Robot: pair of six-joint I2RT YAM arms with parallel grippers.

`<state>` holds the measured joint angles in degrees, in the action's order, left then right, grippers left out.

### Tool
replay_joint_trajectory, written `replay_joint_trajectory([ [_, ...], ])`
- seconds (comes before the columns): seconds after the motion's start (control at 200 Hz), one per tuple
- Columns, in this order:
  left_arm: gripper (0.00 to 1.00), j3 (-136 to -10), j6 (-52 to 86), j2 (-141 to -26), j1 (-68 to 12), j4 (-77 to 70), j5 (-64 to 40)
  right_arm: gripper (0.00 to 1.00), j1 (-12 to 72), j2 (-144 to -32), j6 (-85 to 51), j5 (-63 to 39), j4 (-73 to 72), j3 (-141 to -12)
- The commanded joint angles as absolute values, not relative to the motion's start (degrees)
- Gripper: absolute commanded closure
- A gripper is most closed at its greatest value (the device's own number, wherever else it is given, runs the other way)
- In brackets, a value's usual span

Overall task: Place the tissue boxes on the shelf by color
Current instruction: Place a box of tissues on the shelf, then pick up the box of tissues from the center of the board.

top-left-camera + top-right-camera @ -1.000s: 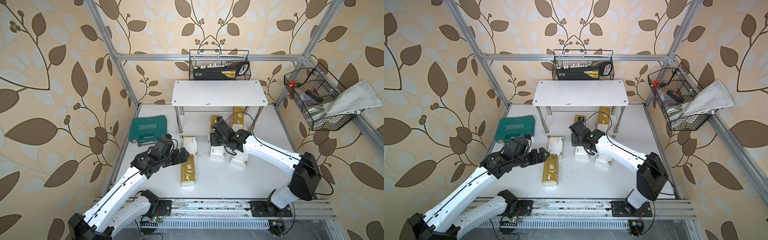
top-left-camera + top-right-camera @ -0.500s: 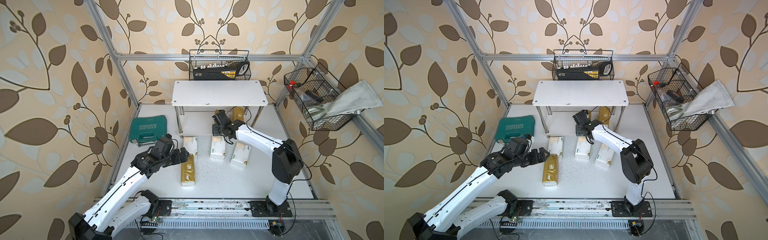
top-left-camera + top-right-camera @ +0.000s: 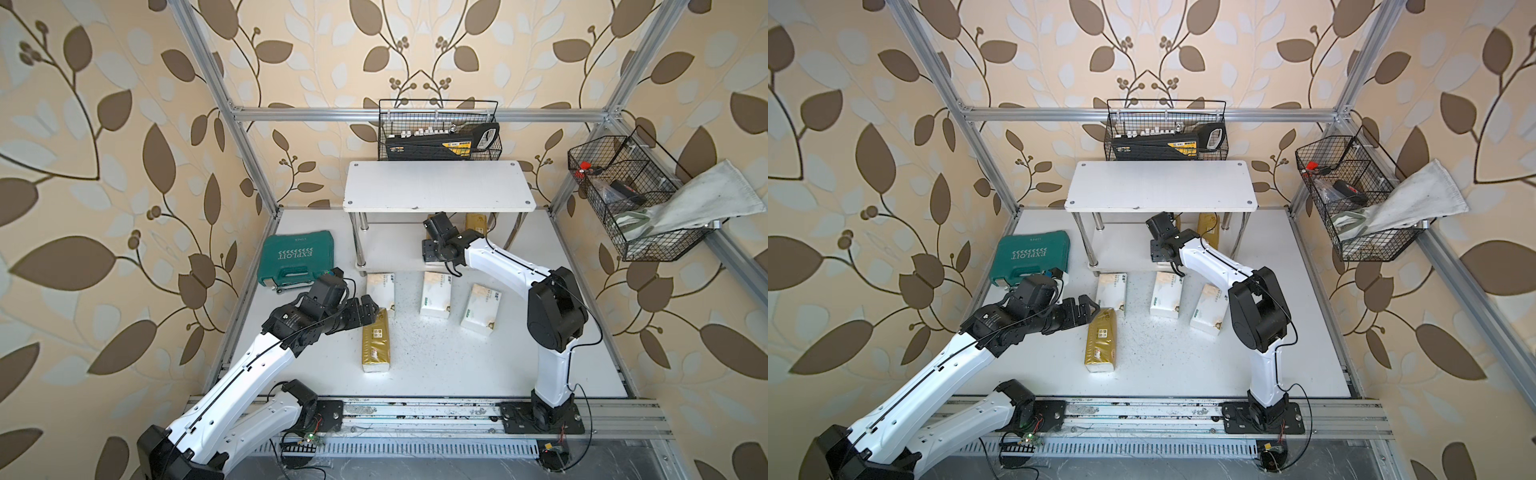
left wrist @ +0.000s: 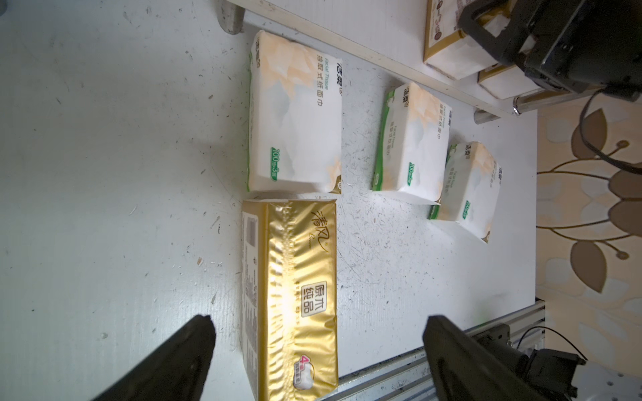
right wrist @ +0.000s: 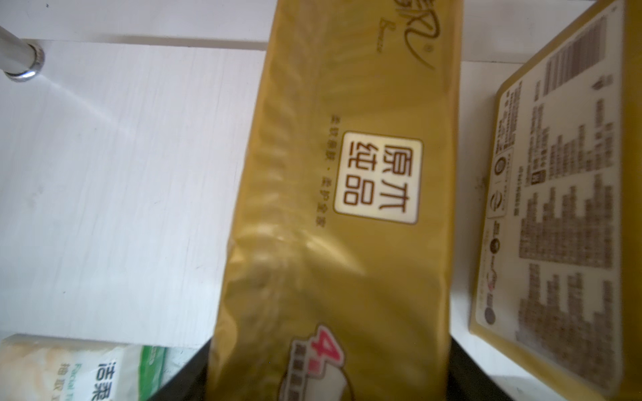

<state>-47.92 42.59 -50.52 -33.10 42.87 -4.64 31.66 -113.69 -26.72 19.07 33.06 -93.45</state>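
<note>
On the lower board of the shelf (image 3: 436, 187), the right hand (image 5: 330, 342) has a finger at either side of a gold tissue pack (image 5: 340, 173), jaws as wide as the pack; whether it grips or merely flanks I cannot tell. A second gold pack (image 5: 556, 208) lies just beside. Over the worktop (image 3: 457, 365) the left hand (image 3: 371, 308) hovers, spread wide and empty, above a third gold pack (image 3: 376, 345). Three white packs (image 3: 436, 295) lie in a row before the shelf, a green case (image 3: 297, 257) near the left arm
</note>
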Motion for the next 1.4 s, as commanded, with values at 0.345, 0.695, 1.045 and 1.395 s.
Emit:
replay_joint_trajectory([
  [0.345,0.01,-48.94,42.89,-50.12,-33.57,41.93,-5.09,0.01,31.19,-105.45,-25.82,16.2,32.4,-88.57],
  [0.695,0.01,-48.88,43.52,-50.19,-33.57,42.9,-4.77,0.01,33.88,-93.63,-27.4,11.88,31.56,-78.35],
  [1.045,0.01,-44.69,51.37,-49.59,-36.88,47.53,-6.07,0.01,43.41,-82.46,-31.67,10.7,33.4,-67.49],
  [1.395,0.01,-46.54,64.14,-57.98,-55.92,51.0,6.75,0.01,47.28,-71.56,-36.71,12.81,33.58,-55.01],
])
